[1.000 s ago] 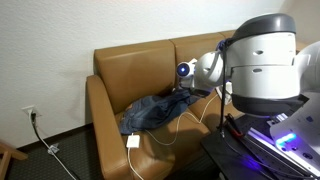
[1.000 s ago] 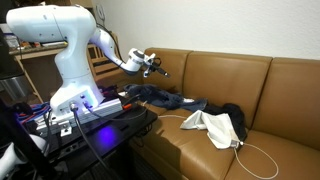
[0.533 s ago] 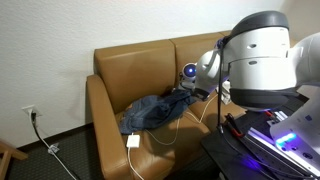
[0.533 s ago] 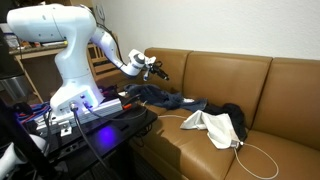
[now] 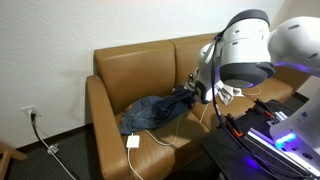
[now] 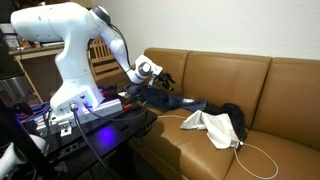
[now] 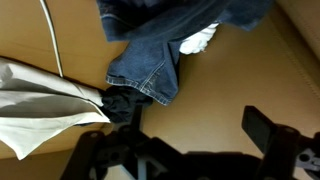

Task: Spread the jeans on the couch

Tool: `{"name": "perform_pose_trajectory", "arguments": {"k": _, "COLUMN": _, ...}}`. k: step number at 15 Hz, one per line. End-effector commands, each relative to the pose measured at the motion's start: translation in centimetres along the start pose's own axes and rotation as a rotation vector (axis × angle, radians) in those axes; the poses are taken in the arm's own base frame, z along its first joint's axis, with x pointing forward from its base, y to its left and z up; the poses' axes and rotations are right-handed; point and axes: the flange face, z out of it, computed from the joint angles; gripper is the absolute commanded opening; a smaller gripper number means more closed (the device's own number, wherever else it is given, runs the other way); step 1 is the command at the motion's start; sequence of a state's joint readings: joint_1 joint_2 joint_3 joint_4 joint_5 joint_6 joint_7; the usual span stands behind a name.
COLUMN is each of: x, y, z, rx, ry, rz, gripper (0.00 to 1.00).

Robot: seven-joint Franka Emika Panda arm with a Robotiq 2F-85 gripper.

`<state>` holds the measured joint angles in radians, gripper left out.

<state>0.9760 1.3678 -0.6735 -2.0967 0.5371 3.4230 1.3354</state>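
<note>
The gripper is hovering, jaws wide apart, just above the jeans, which are lying rumpled on the couch seat and running off the wrist view's top edge.

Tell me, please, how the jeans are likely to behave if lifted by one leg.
The jeans would probably drape limply: they lie rumpled in folds on the couch. Lifted by one leg, the rest likely trails and drags. The smooth leather may let them slide rather than catch.
</note>
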Motion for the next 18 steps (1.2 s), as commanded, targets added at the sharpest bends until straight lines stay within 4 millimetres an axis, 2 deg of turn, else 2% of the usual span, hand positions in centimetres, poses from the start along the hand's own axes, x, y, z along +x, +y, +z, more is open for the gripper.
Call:
{"name": "perform_pose_trajectory", "arguments": {"k": 1, "x": 0.3, "y": 0.2, "z": 0.2, "rx": -0.002, "ry": 0.004, "rz": -0.002, "gripper": 1.0}}
{"name": "perform_pose_trajectory", "arguments": {"k": 4, "x": -0.3, "y": -0.7, "z": -0.5, "rx": 0.017, "ry": 0.002, "rz": -0.003, "gripper": 1.0}}
{"name": "perform_pose_trajectory", "arguments": {"k": 6, "x": 1.8, "y": -1.6, "z": -0.1, "rx": 0.045, "ry": -0.085, "rz": 0.128, "gripper": 1.0}}
{"name": "perform_pose_trajectory", "arguments": {"k": 7, "x": 2.5, "y": -0.9, "z": 0.4, "rx": 0.047, "ry": -0.098, "rz": 0.163, "gripper": 1.0}}
{"name": "perform_pose_trajectory", "arguments": {"k": 8, "x": 3.7, "y": -2.7, "z": 1.9, "rx": 0.04, "ry": -0.119, "rz": 0.192, "gripper": 1.0}}
{"name": "perform_pose_trajectory", "arguments": {"k": 10, "x": 6.2, "y": -2.4, "z": 3.9, "rx": 0.03, "ry": -0.156, "rz": 0.264, "gripper": 1.0}}
{"name": "perform_pose_trajectory", "arguments": {"k": 12, "x": 7.9, "y": -1.7, "z": 6.1, "rx": 0.018, "ry": -0.207, "rz": 0.335, "gripper": 1.0}}
{"name": "perform_pose_trajectory", "arguments": {"k": 14, "x": 8.4, "y": 0.1, "z": 8.8, "rx": -0.008, "ry": -0.269, "rz": 0.405, "gripper": 1.0}}
{"name": "perform_pose_trajectory", "arguments": {"k": 16, "x": 7.4, "y": 2.9, "z": 11.3, "rx": -0.045, "ry": -0.346, "rz": 0.453, "gripper": 1.0}}
{"name": "perform_pose_trajectory", "arguments": {"k": 17, "x": 6.7, "y": 5.2, "z": 12.3, "rx": -0.079, "ry": -0.388, "rz": 0.472, "gripper": 1.0}}
{"name": "perform_pose_trajectory", "arguments": {"k": 18, "x": 7.6, "y": 3.2, "z": 10.7, "rx": -0.059, "ry": -0.321, "rz": 0.42, "gripper": 1.0}}
